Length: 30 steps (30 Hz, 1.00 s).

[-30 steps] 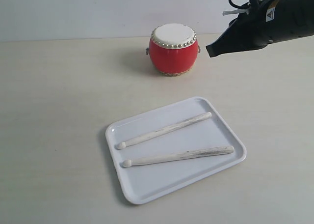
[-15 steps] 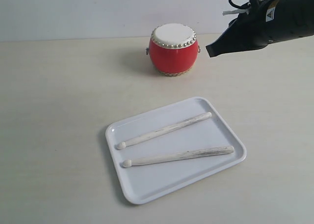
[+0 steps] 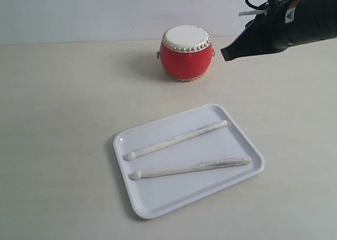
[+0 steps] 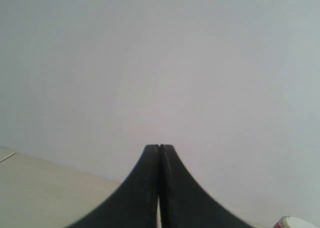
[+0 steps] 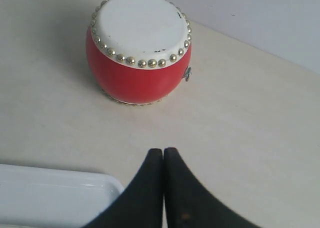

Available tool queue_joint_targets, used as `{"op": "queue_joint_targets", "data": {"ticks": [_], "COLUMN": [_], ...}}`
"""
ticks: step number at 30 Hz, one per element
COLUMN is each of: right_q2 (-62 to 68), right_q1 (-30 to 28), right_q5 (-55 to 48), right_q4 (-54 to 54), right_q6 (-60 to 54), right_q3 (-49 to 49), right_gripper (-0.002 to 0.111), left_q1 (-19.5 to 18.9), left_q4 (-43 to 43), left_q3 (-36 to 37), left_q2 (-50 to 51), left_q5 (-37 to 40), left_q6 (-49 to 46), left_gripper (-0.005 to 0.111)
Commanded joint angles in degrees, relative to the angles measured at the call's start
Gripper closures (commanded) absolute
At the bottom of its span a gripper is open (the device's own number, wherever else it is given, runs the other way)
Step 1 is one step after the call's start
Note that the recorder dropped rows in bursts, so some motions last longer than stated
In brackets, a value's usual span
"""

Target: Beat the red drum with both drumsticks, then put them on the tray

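Nearest the camera: tray on the surface, with both sticks flat inside it. Near stick and far stick lay roughly parallel and apart, neither touching the other. Rounded tips pointed to the left of the exterior view, thick ends to the right.

Behind the tray, well apart from it: drum, upright, skin up, nothing on it.

Right gripper hung above the surface just right of the drum, jaws clenched on nothing; its wrist view confirmed the two tips pressed together. Left gripper wasn't in the exterior view. Its own camera showed jaws clenched and empty, aimed at the wall, with a sliver of drum at the frame edge.

Judgement: couldn't tell whether this was pre-start or task done, since sticks on the tray with empty jaws fits both. If pre-start, the step was pickup:
- release the jaws before descending
- come straight down, jaws square across the shaft
- grip towards the thick end so the tip reaches the skin
- one stick per arm, and mind the low rim
- lift level so the stick doesn't pivot in the grip
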<state>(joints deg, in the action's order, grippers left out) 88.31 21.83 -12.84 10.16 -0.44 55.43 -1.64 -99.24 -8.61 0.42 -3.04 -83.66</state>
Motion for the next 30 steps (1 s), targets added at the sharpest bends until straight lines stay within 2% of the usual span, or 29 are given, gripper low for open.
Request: {"op": "queue_joint_targets", "data": {"ticks": [1, 7, 8, 10, 11, 13, 15, 18, 19, 21, 30], "right_q2": [-0.37, -0.37, -0.37, -0.37, -0.37, -0.37, -0.37, -0.37, -0.37, -0.37, -0.37], "right_q1": [-0.27, -0.27, -0.27, -0.27, -0.27, -0.27, -0.27, -0.27, -0.27, -0.27, -0.27], "right_q5": [0.47, 0.59, 0.59, 0.59, 0.59, 0.59, 0.59, 0.59, 0.59, 0.59, 0.59], "right_q4": [-0.28, -0.28, -0.28, -0.28, -0.28, -0.28, -0.28, -0.28, -0.28, -0.28, -0.28], "right_q6": [0.44, 0.44, 0.44, 0.44, 0.44, 0.44, 0.44, 0.44, 0.44, 0.44, 0.44], "right_q3": [-0.22, -0.22, -0.22, -0.22, -0.22, -0.22, -0.22, -0.22, -0.22, -0.22, -0.22], "right_gripper": [0.108, 0.108, 0.108, 0.108, 0.108, 0.108, 0.108, 0.108, 0.108, 0.108, 0.108], "left_q1": [0.38, 0.38, 0.38, 0.38, 0.38, 0.38, 0.38, 0.38, 0.38, 0.38, 0.38], "left_q4": [-0.21, 0.07, 2.25, 15.27, 25.49, 48.06, 73.73, 102.30, 108.56, 113.87, 112.09], "left_q3": [0.92, 1.27, 1.27, 1.39, 1.39, 1.39, 1.39, 1.83, 2.03, 2.90, 8.24], "left_q2": [-0.15, 0.00, 0.00, 0.00, 0.00, 0.00, 0.00, 0.00, 0.00, 0.00, 0.00], "left_q5": [1.82, 4.62, 5.61, 8.84, 10.85, 14.20, 17.17, 20.09, 20.18, 20.07, 20.20], "left_q6": [0.21, 0.35, 1.68, 9.82, 17.56, 39.62, 66.49, 99.68, 105.90, 112.87, 108.64], "left_gripper": [0.107, 0.107, 0.107, 0.107, 0.107, 0.107, 0.107, 0.107, 0.107, 0.107, 0.107]}}
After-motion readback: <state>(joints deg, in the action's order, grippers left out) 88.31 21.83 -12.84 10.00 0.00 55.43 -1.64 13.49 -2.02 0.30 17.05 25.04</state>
